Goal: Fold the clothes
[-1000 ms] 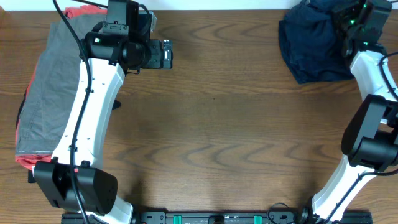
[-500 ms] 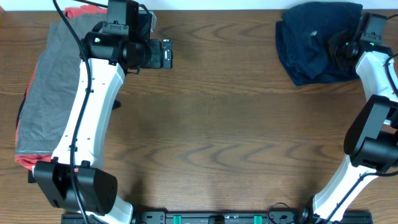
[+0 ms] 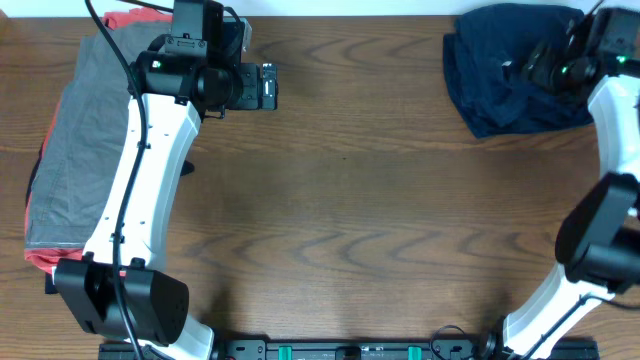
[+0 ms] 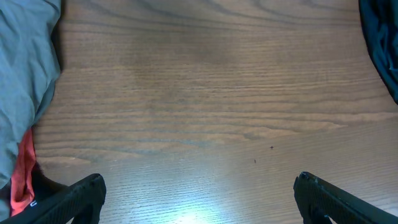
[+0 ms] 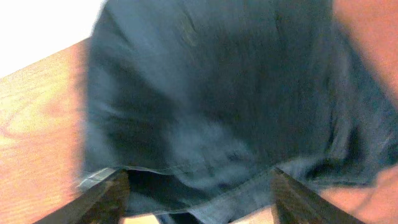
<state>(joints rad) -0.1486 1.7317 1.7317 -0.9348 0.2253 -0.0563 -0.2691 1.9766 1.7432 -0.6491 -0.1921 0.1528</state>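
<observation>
The dark navy shorts (image 3: 495,80) lie in a loose heap at the table's far right corner. They fill the right wrist view (image 5: 217,81), blurred. My right gripper (image 3: 532,64) hovers over their right part, and its fingers (image 5: 115,190) stand wide apart above the fabric with nothing pinched between them. My left gripper (image 3: 270,87) hangs open over bare wood at the far left-centre, its fingertips (image 4: 93,183) far apart. A grey garment (image 3: 85,140) lies on top of a red-orange one (image 3: 120,18) along the left edge.
The wooden table (image 3: 350,220) stretches bare between the two piles. In the left wrist view the grey garment (image 4: 25,74) and a red-orange strip (image 4: 25,174) sit at the left, and a navy edge (image 4: 382,43) shows at the upper right. The left arm crosses the left side.
My right gripper has opened and let go of the navy shorts, which now lie more spread out on the table. The left arm has not moved.
</observation>
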